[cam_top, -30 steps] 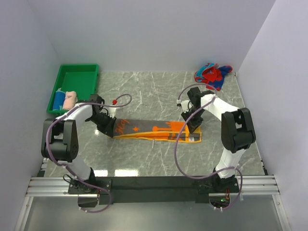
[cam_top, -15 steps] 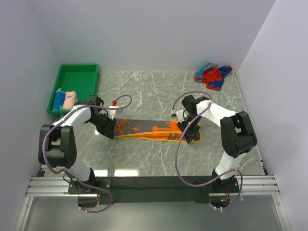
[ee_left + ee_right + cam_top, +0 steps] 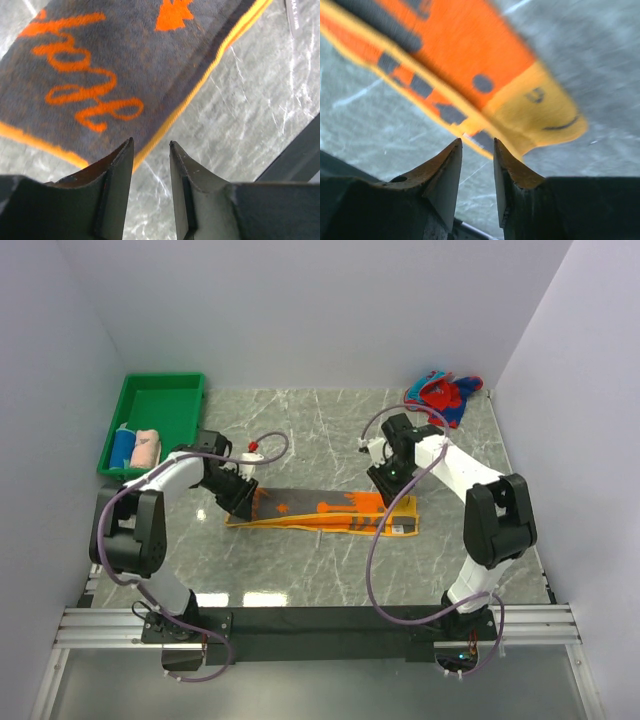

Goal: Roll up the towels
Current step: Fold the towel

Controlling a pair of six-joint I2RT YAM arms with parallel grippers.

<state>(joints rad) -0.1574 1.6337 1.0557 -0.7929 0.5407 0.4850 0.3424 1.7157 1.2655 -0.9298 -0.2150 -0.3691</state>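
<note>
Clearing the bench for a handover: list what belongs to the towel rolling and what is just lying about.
Job: orange towel, flat mid-table; red-and-blue towel, bunched far right; blue towel and pale pink towel, rolled, in the tray.
Not the job: green tray, merely holding those two rolls.

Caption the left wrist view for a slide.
Left pincer open beside the yellow-edged corner of the gray-and-orange towel, gripping nothing, marble table beneath.

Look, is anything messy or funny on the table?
Yes. The red-and-blue towel sits crumpled in a heap at the far right corner, while the blue towel and pink towel lie neatly rolled in the green tray. The orange towel lies flat, not rolled yet.
</note>
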